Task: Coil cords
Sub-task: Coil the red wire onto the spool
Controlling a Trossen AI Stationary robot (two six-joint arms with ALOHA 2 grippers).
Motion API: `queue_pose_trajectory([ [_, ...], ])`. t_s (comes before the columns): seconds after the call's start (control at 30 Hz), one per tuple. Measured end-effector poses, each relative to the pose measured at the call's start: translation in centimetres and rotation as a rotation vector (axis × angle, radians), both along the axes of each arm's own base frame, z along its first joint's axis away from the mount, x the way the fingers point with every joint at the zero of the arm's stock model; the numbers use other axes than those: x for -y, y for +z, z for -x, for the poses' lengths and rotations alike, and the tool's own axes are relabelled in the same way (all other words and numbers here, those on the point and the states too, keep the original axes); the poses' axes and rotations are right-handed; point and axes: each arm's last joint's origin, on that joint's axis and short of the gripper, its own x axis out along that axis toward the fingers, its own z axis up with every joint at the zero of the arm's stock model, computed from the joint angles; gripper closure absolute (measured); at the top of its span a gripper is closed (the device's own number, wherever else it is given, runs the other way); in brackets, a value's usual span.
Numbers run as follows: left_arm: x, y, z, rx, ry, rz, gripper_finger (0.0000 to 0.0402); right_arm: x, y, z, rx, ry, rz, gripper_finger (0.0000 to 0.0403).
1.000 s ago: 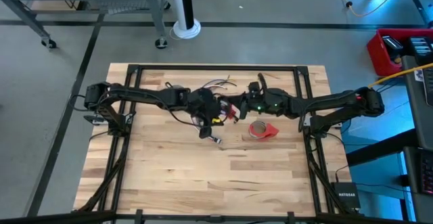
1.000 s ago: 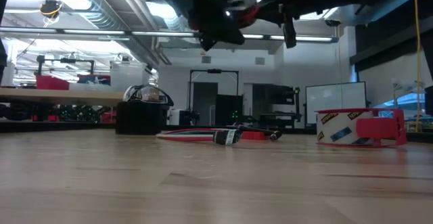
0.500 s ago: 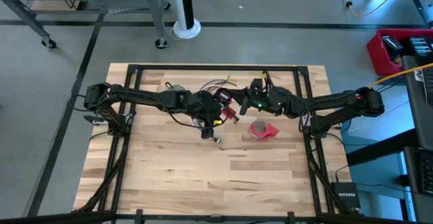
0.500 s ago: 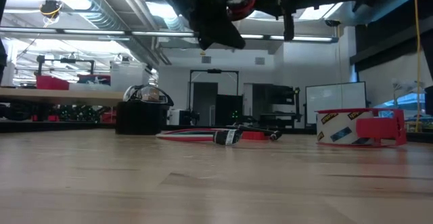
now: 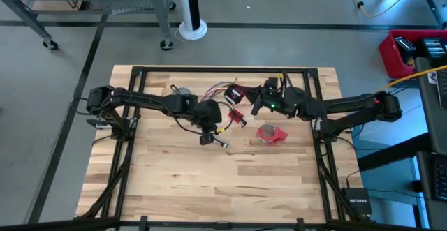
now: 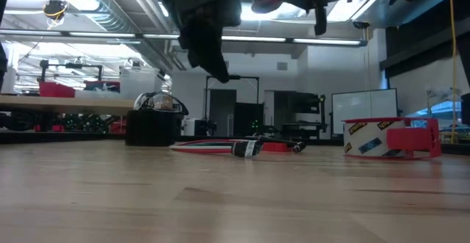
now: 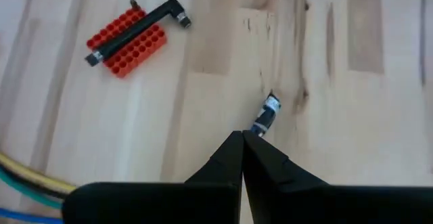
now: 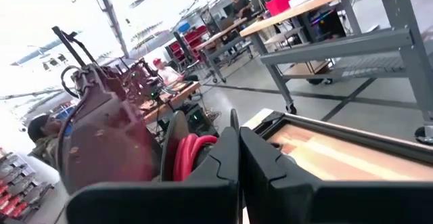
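our left hand hangs pressed together and holding nothing, above the bench, with the plug end of the cords just ahead of its tips, long axis running away from them. our right hand is also pressed together, by the red loops at the far middle. writing on the tape roll isn't readable.

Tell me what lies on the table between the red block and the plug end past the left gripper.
Nothing: in the left wrist view, bare wood separates the red block from the plug end beyond the left gripper.
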Motion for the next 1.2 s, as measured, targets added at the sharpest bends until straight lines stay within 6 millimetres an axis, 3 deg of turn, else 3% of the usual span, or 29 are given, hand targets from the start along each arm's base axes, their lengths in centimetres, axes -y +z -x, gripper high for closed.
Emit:
queue_pose_trajectory([
  [0.17,1.1,0.2,-0.3,0.035,0.036,-0.088,0.04,0.0,0.3,0.6,-0.025,-0.025,0.004,0.0402],
  [0.4,2.3,1.1,0.1,0.099,0.287,-0.338,0.04,0.0,0.2,1.0,-0.065,-0.023,0.001,0.0402],
  [0.63,3.6,4.4,0.8,0.261,0.389,-0.653,0.04,-0.1,-0.6,0.9,-0.141,0.015,-0.017,0.0402],
  [0.8,2.9,7.1,2.1,0.317,0.394,-0.705,0.04,-0.2,-1.3,1.0,-0.21,0.042,-0.036,0.0402],
  [1.0,0.3,7.7,2.3,0.307,0.415,-0.686,0.0394,-0.3,-1.5,1.0,-0.229,0.076,-0.04,0.0402],
  [1.2,-2.8,8.5,1.0,0.522,0.28,-0.257,0.0335,-0.5,-1.6,0.9,-0.239,0.126,-0.043,0.0402],
])
